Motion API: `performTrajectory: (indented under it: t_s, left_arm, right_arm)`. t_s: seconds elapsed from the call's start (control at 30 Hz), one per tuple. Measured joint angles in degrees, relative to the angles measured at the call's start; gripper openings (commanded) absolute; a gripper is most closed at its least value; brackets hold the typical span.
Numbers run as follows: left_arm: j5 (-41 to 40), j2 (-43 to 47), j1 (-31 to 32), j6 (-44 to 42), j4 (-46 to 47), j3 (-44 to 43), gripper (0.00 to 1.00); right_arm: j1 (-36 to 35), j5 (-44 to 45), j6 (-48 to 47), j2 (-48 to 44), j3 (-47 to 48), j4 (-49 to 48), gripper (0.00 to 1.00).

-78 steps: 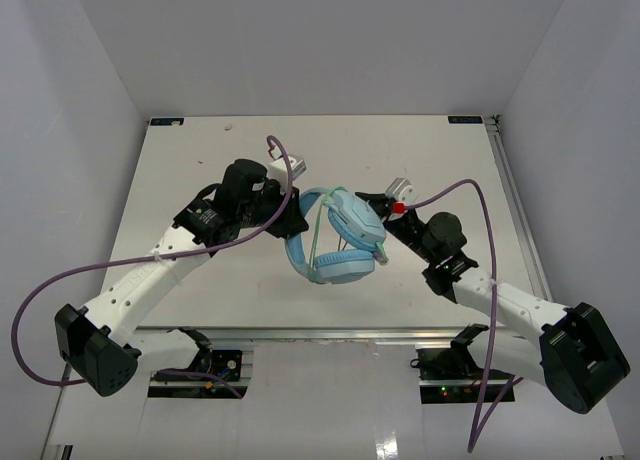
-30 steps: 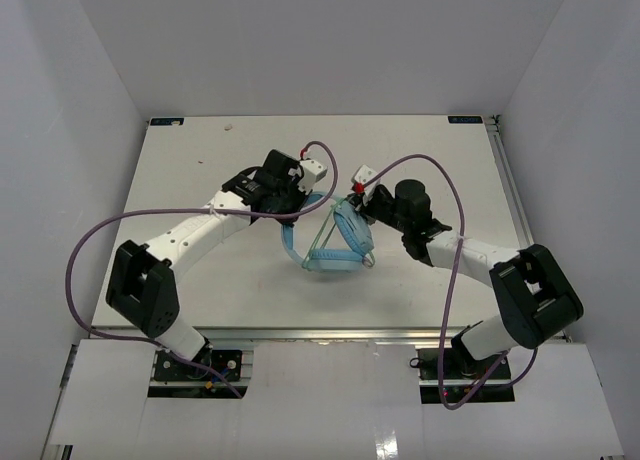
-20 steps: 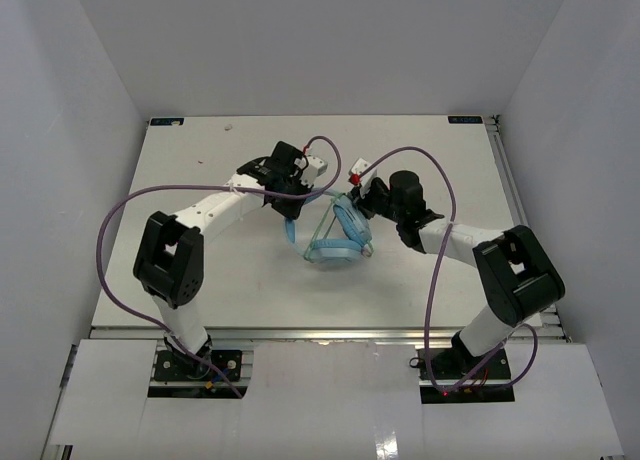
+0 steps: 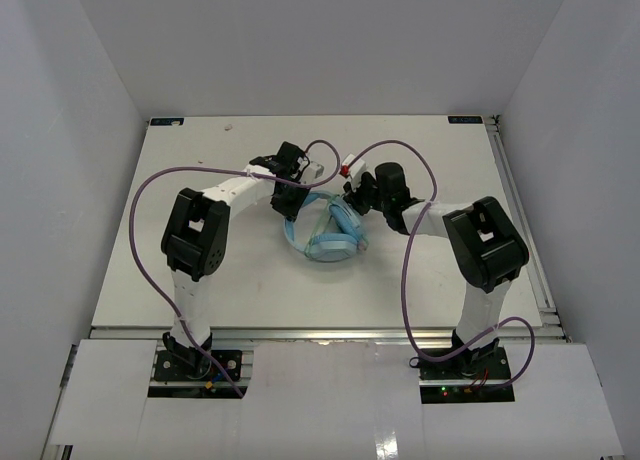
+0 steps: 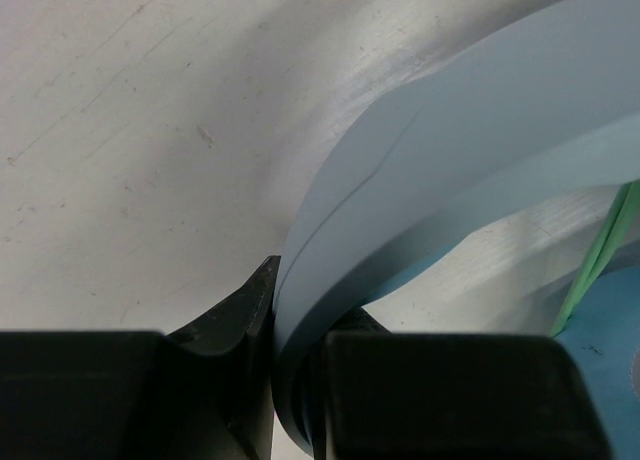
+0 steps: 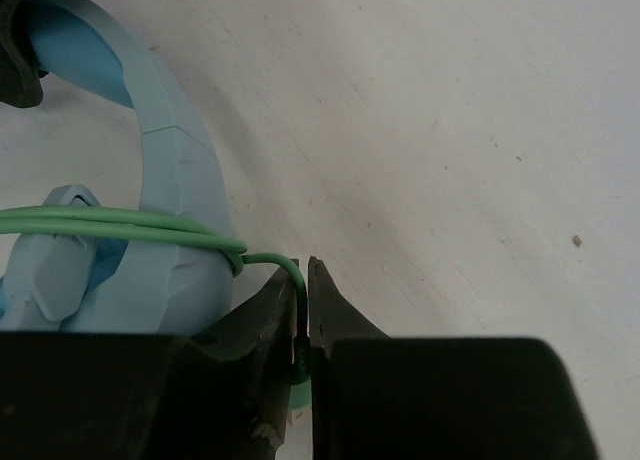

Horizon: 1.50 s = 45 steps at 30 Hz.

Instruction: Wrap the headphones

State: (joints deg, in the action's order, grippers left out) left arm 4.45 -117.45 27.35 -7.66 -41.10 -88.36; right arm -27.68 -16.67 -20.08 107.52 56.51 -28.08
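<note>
Near the middle of the counter (image 4: 200,270) you have the headphones (image 4: 325,242) lying between the two arms, with one round earcup (image 4: 330,249) facing up on the side nearest the arm bases.

Your left end effector (image 4: 291,202) sits at the far-left side of the headphones. From the left wrist camera you can see the wide, light blue headband (image 5: 440,160) passing edge-on between the fingers. They are clenched onto it from both sides, with no gap showing.

Your right end effector (image 4: 352,194) is at the far-right side of the headphones, just beside the other one. From the right wrist camera, the thin green cord (image 6: 120,218) runs in two strands across a light blue arm of the headphones. It then bends down into the slot between the fingers, which are pinched almost together and grip it there. You cannot tell from this view whether the plug is inside the grip.

Both wrists are low, close to the counter surface. Purple cables (image 4: 145,215) loop out from each arm above the counter.
</note>
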Motion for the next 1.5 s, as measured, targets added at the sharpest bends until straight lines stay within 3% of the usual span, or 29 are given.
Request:
performTrajectory:
  t_s: [0.67, 0.83, 1.13, 1.27, 1.3, 1.33, 1.4, 1.5]
  left_arm:
    - [-6.09, -2.01, -0.5, 1.82, -1.15, -0.94, 0.51]
    - [-8.33, -1.75, -0.5, 2.73, -1.04, -0.77, 0.6]
    - [-13.21, 1.45, -0.59, 4.55, -1.68, 0.46, 0.62]
    - [-16.29, 3.76, -0.59, 6.6, -1.55, 0.48, 0.65]
    - [-17.16, 4.3, -0.59, 7.28, -1.42, 0.5, 0.67]
    - [-18.09, 4.82, -0.59, 7.96, -1.22, 0.57, 0.76]
    - [-19.68, 5.9, -0.62, 9.29, -0.98, 0.71, 0.86]
    - [-21.01, 7.48, -0.78, 10.49, -0.74, 0.79, 0.88]
  right_arm:
    - [0.03, -0.37, 3.04, 4.61, 6.0, 0.75, 0.2]
    - [0.06, -0.11, 3.57, 4.72, 6.67, 0.87, 0.29]
    - [0.46, 1.79, 4.22, 4.72, 8.04, 1.14, 0.4]
    - [0.56, 3.02, 4.52, 4.71, 8.22, 1.32, 0.5]
    - [0.57, 3.34, 4.61, 4.7, 8.25, 1.41, 0.52]
    - [0.57, 3.8, 4.67, 4.7, 8.25, 1.5, 0.53]
    - [0.64, 5.19, 5.0, 4.52, 8.29, 1.9, 0.56]
    - [1.0, 6.67, 5.16, 3.93, 8.43, 2.89, 0.57]
